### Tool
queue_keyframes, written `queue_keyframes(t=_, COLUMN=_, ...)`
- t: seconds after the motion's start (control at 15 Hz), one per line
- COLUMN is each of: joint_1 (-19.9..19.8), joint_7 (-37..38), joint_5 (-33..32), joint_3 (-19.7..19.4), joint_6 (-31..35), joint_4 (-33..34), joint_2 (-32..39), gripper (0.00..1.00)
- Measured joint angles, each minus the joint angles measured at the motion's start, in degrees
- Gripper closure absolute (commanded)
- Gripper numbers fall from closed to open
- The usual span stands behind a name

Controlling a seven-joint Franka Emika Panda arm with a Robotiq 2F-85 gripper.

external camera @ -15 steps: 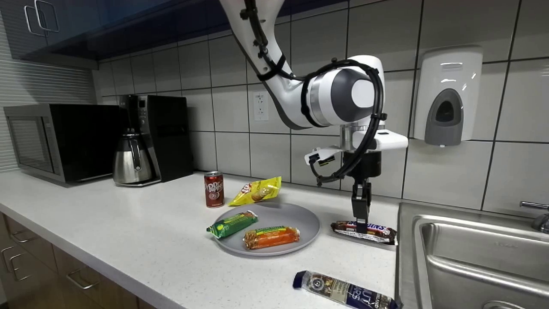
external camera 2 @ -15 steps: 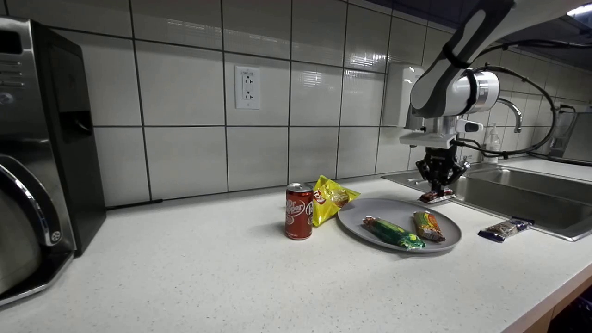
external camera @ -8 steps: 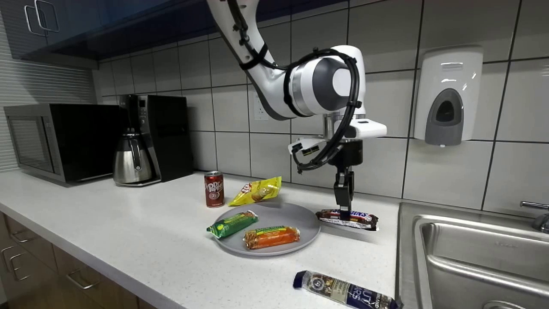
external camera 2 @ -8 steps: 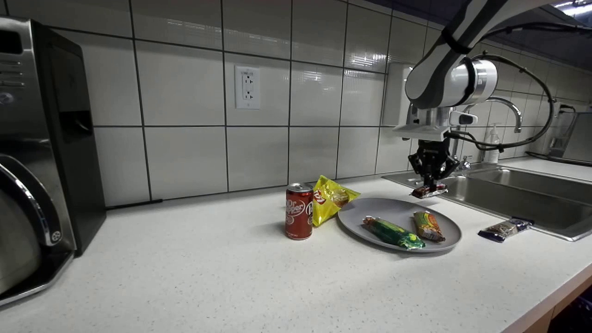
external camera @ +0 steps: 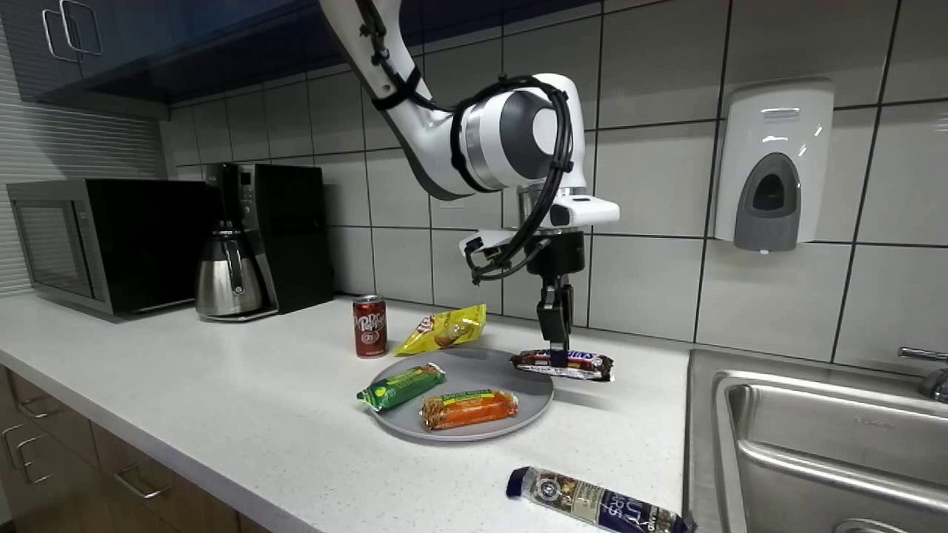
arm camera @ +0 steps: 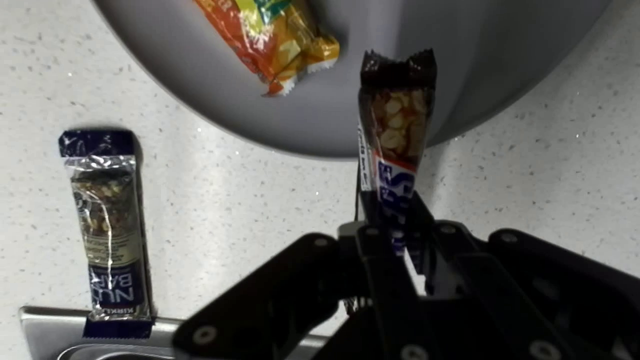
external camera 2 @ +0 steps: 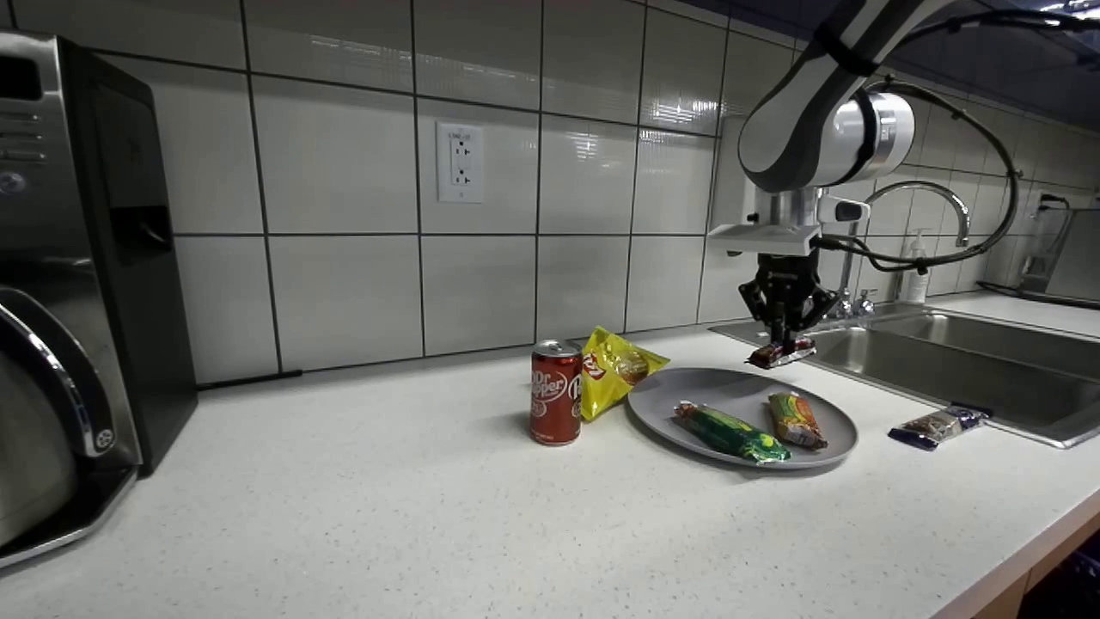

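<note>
The pincer [arm camera: 395,210] is clamped on the brown-wrapped bar [arm camera: 396,125], whose 12 o'clock end in the wrist view could strike the plate [arm camera: 300,120] if it dips.

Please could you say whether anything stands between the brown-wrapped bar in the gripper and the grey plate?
Nothing visible does: the gripper holds the brown-wrapped bar raised near the rim of the grey plate; the orange-wrapped bar on it lies off to one side.
</note>
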Motion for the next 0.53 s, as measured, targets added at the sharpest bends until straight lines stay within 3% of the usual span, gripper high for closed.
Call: queue_keyframes(t=0.53, joint_1=2.96, joint_7=3.40, joint_5=-3.05, joint_3=2.16, joint_6=0.00, joint_4=-0.60, joint_2=-0.35, gripper=0.96)
